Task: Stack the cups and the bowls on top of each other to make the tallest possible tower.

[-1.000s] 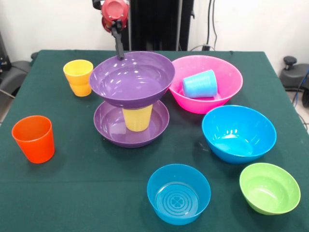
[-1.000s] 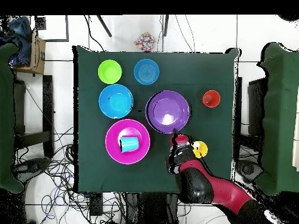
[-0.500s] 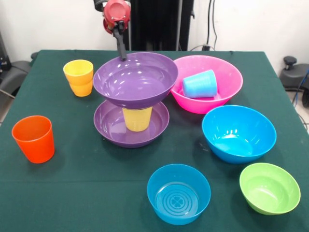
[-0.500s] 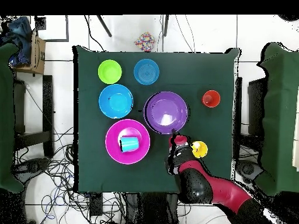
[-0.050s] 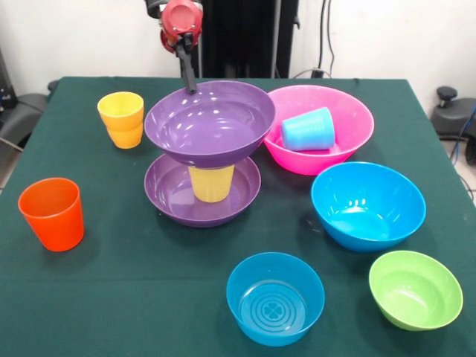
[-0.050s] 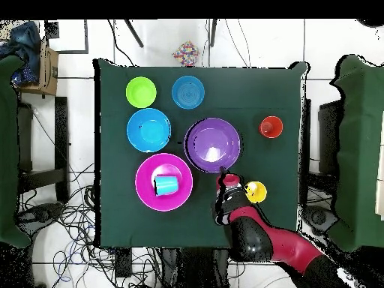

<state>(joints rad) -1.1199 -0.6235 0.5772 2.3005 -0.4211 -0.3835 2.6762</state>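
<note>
Gripper (image 5: 190,83) pinches the far rim of the upper purple bowl (image 5: 208,123), which sits on the pale yellow cup (image 5: 211,182) inside the lower purple bowl (image 5: 175,197). Placement step, looks nearly done. Next: let go gently once it's level and centred, or it tips.

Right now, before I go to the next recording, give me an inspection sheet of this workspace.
Surface: dark green cloth over the table.
Job's things: upper purple bowl on a pale yellow cup inside the lower purple bowl; light blue cup on its side in the pink bowl; big blue bowl, small blue bowl, green bowl, orange cup, amber cup.
Clutter: nothing seen.
Hand: hand at the upper bowl's far rim; grip unclear.
Cables: tangled on the floor.
Surroundings: cardboard box.
</note>
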